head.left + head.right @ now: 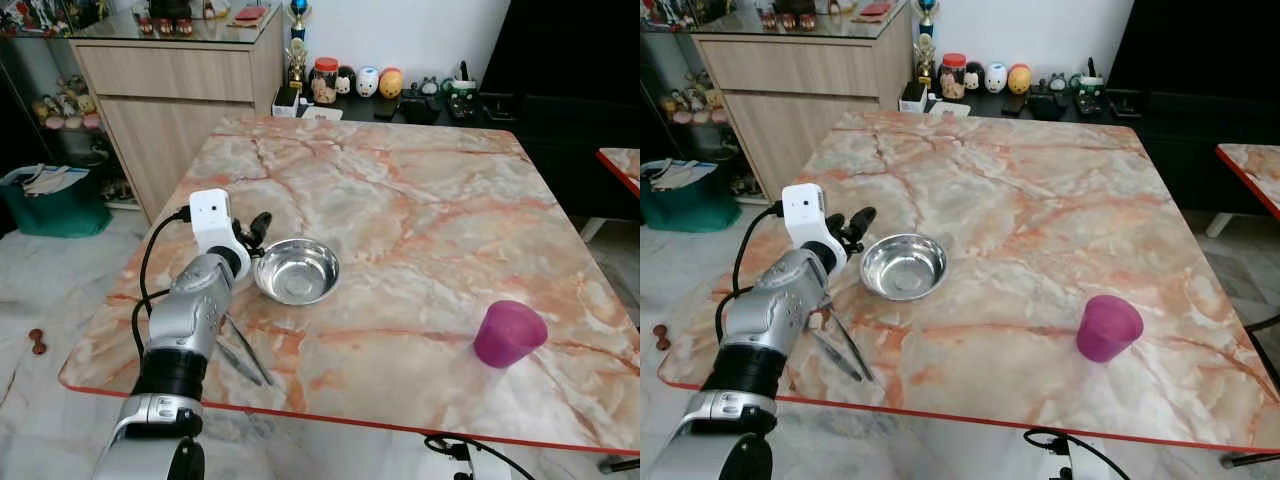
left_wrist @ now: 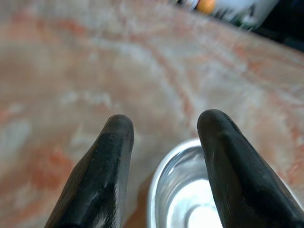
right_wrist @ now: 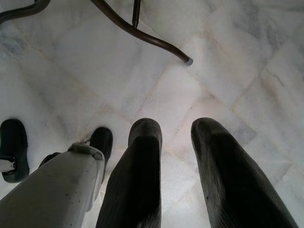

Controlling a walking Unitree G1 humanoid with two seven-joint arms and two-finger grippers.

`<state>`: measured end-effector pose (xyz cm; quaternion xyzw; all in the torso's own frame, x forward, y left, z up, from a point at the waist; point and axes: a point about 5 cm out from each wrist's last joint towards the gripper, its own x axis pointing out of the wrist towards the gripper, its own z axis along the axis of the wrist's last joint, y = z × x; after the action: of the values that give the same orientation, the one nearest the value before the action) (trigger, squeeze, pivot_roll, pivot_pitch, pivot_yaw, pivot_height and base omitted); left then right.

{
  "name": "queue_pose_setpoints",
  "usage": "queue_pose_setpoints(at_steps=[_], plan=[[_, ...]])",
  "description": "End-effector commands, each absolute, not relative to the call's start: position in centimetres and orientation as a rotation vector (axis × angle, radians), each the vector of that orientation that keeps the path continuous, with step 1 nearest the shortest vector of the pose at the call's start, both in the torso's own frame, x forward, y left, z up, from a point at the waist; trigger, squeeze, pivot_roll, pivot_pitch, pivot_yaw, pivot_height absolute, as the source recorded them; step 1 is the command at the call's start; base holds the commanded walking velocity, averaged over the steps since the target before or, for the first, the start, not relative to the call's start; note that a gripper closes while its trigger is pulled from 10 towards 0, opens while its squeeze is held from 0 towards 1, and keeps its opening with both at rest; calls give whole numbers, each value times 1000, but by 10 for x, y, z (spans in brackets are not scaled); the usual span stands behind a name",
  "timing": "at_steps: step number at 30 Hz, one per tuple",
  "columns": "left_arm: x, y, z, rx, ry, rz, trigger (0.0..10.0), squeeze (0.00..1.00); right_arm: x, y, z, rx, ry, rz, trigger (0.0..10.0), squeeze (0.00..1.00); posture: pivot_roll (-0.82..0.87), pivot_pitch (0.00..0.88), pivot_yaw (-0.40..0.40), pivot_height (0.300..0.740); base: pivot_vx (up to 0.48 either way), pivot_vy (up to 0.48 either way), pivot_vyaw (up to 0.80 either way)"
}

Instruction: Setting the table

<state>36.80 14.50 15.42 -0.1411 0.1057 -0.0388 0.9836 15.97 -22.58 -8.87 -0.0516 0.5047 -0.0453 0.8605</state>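
Left end effector (image 1: 256, 231) hovered with fingers parted, empty, just beside the steel bowl's (image 1: 296, 271) near-left rim on the worktop (image 1: 420, 200), apparently lined up to grip it. Right end effector (image 3: 173, 156), parted, hung idle.

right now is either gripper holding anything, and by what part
Nothing is held. The left gripper hangs open by the bowl's rim, with no finger closed on it. The right gripper is open over the floor.

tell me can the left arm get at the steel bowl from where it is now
Probably yes. The left gripper hovers open right at the near rim of the bowl, one finger over the rim in the wrist view, and nothing lies between them. The cutlery sits behind it, out of the way.
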Motion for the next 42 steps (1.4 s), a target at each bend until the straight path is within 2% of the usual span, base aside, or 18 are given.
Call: queue_pose_setpoints(at_steps=[1, 2, 11, 12, 13, 14, 27, 42], plan=[[370, 145, 152, -322, 250, -59, 10000, 149, 161, -228, -88, -112, 1052, -101, 10000, 0, 112, 0, -44, 740, 0, 0, 0], [370, 145, 149, -319, 276, -55, 10000, 1000, 161, -228, -88, -110, 1052, -105, 10000, 0, 107, 0, -42, 740, 0, 0, 0], [366, 144, 134, -311, 346, -35, 10000, 1000, 160, -229, -88, -112, 1052, -103, 10000, 0, 106, 0, -42, 740, 0, 0, 0], [365, 143, 133, -309, 351, -40, 10000, 102, 160, -229, -88, -112, 1052, -103, 10000, 0, 106, 0, -42, 740, 0, 0, 0], [365, 142, 132, -308, 355, -42, 10000, 102, 160, -229, -88, -112, 1052, -103, 10000, 0, 106, 0, -42, 740, 0, 0, 0], [365, 142, 131, -296, 360, -45, 10000, 0, 161, -229, -88, -112, 1052, -103, 10000, 0, 104, 0, -41, 740, 0, 0, 0], [359, 134, 121, -192, 378, -87, 10000, 0, 161, -229, -87, -113, 1051, -99, 10000, 0, 103, 0, -43, 740, 0, 0, 0], [356, 125, 118, -169, 386, -135, 10000, 0, 161, -229, -87, -113, 1051, -98, 10000, 0, 101, 0, -43, 740, 0, 0, 0]])
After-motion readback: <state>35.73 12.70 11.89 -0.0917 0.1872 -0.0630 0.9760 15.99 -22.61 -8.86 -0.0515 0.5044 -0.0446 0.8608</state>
